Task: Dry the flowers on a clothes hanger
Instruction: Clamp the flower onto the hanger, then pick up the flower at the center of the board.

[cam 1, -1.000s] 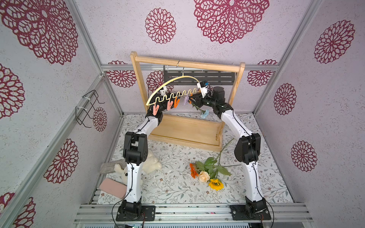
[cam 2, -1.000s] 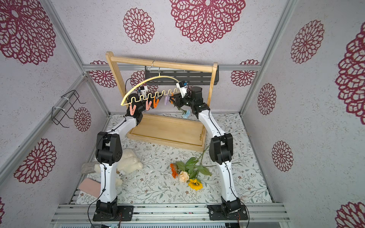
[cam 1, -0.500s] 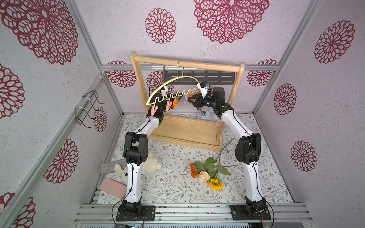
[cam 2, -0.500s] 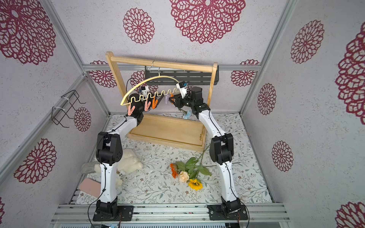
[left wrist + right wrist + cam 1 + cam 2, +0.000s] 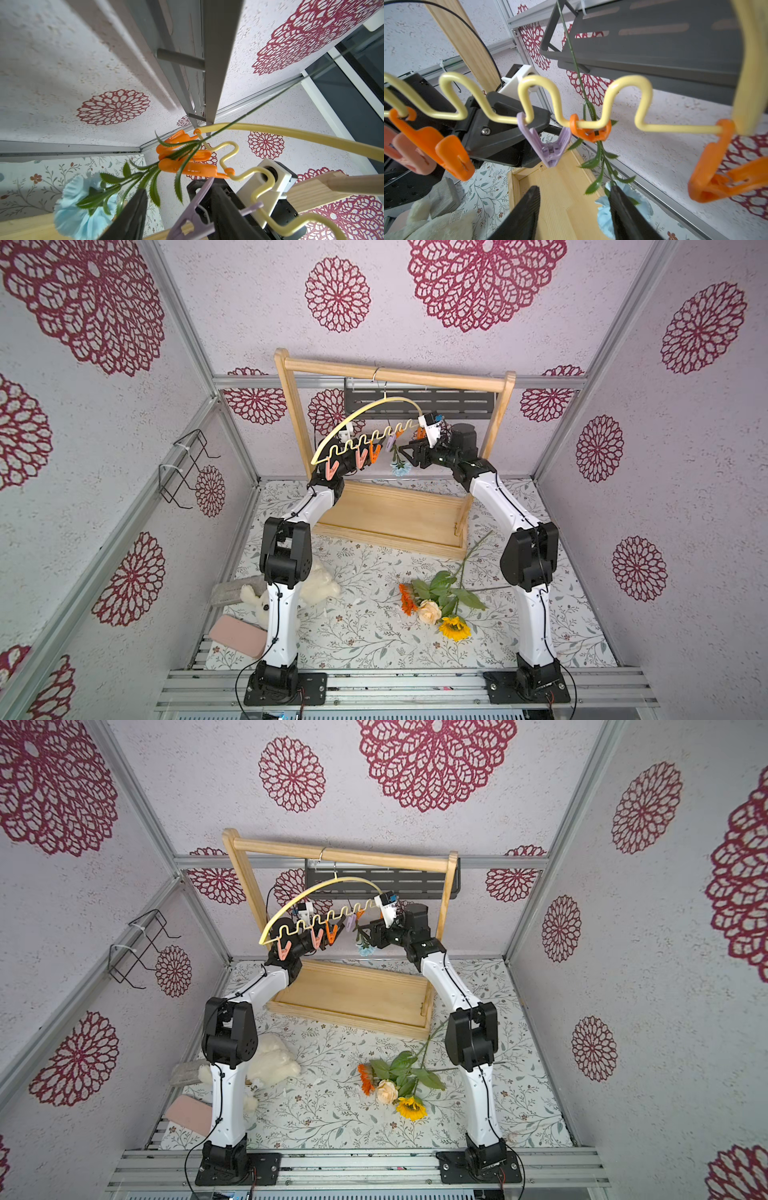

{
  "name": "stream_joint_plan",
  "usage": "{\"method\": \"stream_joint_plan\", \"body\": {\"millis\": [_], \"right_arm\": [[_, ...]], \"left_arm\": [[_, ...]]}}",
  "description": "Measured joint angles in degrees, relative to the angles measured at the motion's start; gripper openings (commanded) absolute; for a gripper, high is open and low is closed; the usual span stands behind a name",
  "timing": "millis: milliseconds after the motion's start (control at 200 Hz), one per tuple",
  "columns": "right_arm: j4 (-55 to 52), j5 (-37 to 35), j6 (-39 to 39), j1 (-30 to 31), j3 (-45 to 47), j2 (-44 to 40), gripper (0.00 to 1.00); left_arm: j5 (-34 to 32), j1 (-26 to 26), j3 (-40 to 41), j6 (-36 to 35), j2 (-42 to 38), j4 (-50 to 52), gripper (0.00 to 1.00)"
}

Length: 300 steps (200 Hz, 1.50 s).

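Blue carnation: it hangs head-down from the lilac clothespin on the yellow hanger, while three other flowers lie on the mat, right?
Not quite. In the right wrist view the blue carnation hangs head-down from an orange clothespin on the yellow hanger; the lilac clothespin beside it holds nothing. The three other flowers do lie on the mat.
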<state>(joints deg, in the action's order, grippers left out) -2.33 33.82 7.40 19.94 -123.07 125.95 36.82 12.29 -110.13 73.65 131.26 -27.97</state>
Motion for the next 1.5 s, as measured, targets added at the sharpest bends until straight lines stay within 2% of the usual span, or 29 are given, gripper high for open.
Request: {"method": "stream_joint_plan", "body": {"millis": [320, 585, 831, 991, 1191, 1331, 1501], "right_arm": [[8.41, -2.91, 2.64, -0.79, 22.47, -13.77, 0.57], [11.54, -5.49, 2.4, 0.09, 46.05, -33.55, 0.57], [8.83, -7.41, -0.98, 1.29, 56.57, -45.44, 0.57], [1.68, -13.05, -0.94, 1.68, 61.88, -51.89, 0.63], [-8.76, -21.73, 7.34, 1.7, 66.31, -57.83, 0.64], [-16.37, -26.18, 17.66, 1.57, 69.42, -57.81, 0.63], [-24.2, -30.4, 27.91, 0.76, 74.18, -56.57, 0.57]], "left_arm": [[0.28, -1.33, 7.34, -1.01, -1.05, 0.11, 0.63], [1.62, -2.08, 14.08, -4.7, -7.19, 1.25, 0.65], [2.01, -2.19, 20.2, -7.74, -12.07, 1.27, 0.65], [1.97, -2.29, 22.86, -10.23, -12.92, 3.1, 0.66], [1.68, -2.75, 27.17, -13.62, -15.76, 5.95, 0.67], [1.64, -3.78, 32.2, -15.08, -19.78, 6.58, 0.67], [1.55, -4.9, 37.92, -19.12, -25.03, 10.62, 0.68]]}}
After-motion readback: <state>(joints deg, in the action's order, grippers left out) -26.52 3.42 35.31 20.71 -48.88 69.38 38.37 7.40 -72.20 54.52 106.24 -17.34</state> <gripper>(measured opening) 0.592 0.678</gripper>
